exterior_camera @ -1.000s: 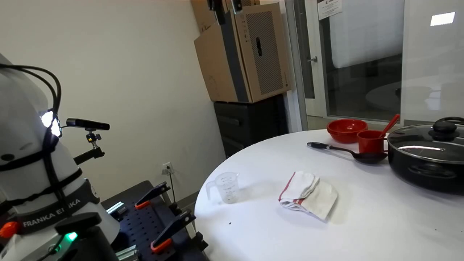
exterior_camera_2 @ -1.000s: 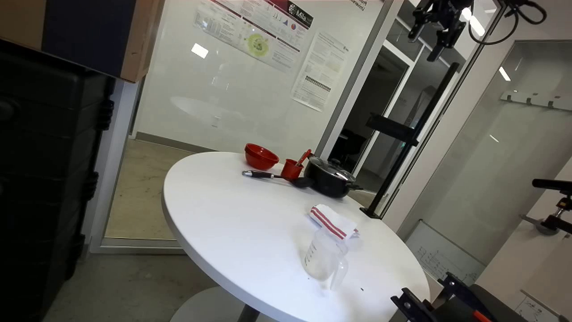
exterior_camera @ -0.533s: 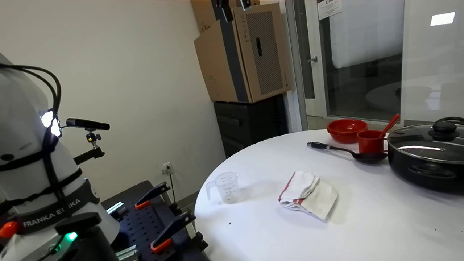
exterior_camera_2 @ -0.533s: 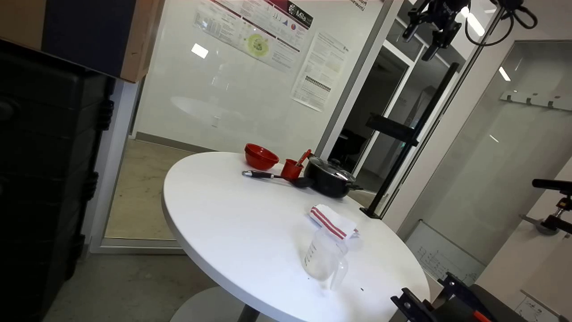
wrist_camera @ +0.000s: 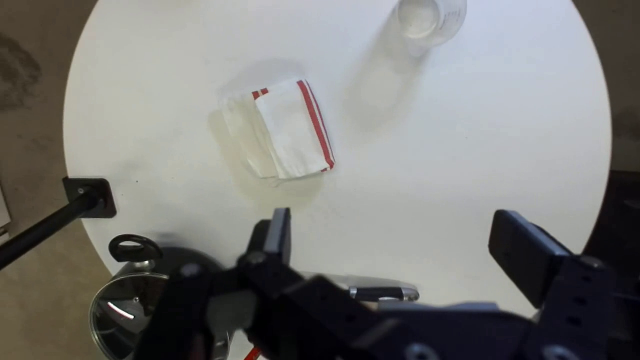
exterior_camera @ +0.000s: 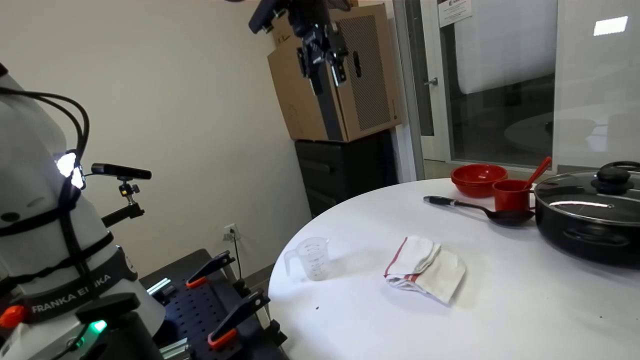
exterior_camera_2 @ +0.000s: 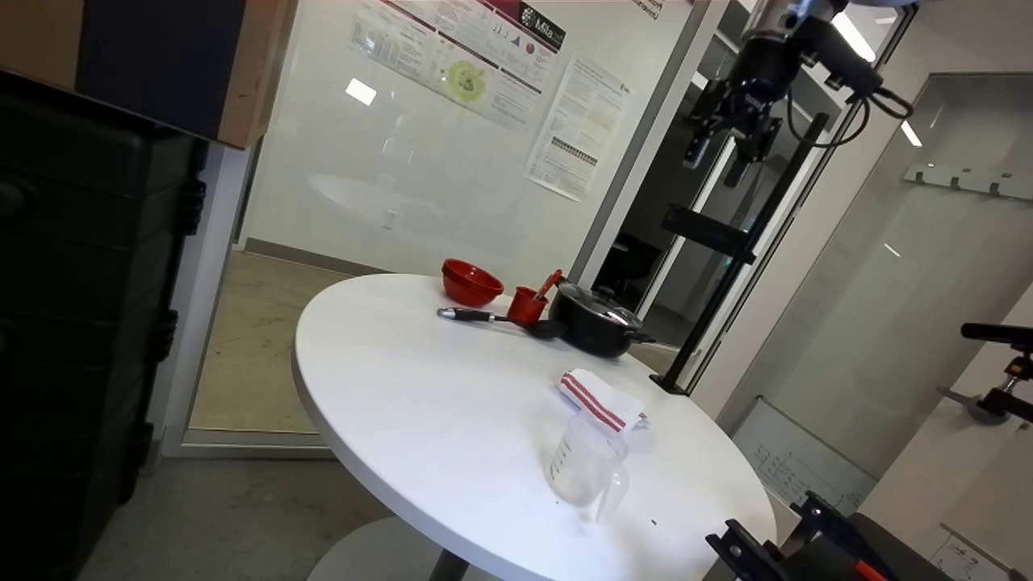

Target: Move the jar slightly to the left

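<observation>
Tool (wrist_camera: 392,230) hangs nearest in the wrist view, spread wide, holding nothing. Past the cloth (wrist_camera: 295,132), far right, the clear jar (wrist_camera: 442,22) stands on the worktop (wrist_camera: 500,125). Reaching seems the step; next, the tool should go over and down.

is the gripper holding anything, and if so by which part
Nothing is held: the gripper is open, and the measuring jug stands on the table.

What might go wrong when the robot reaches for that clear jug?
The jug is see-through, so a misjudged grab might tip it. Its handle sticks out and could catch on the open jaws. A folded towel lies nearby; sliding the jug too far that way might bump it.
</observation>
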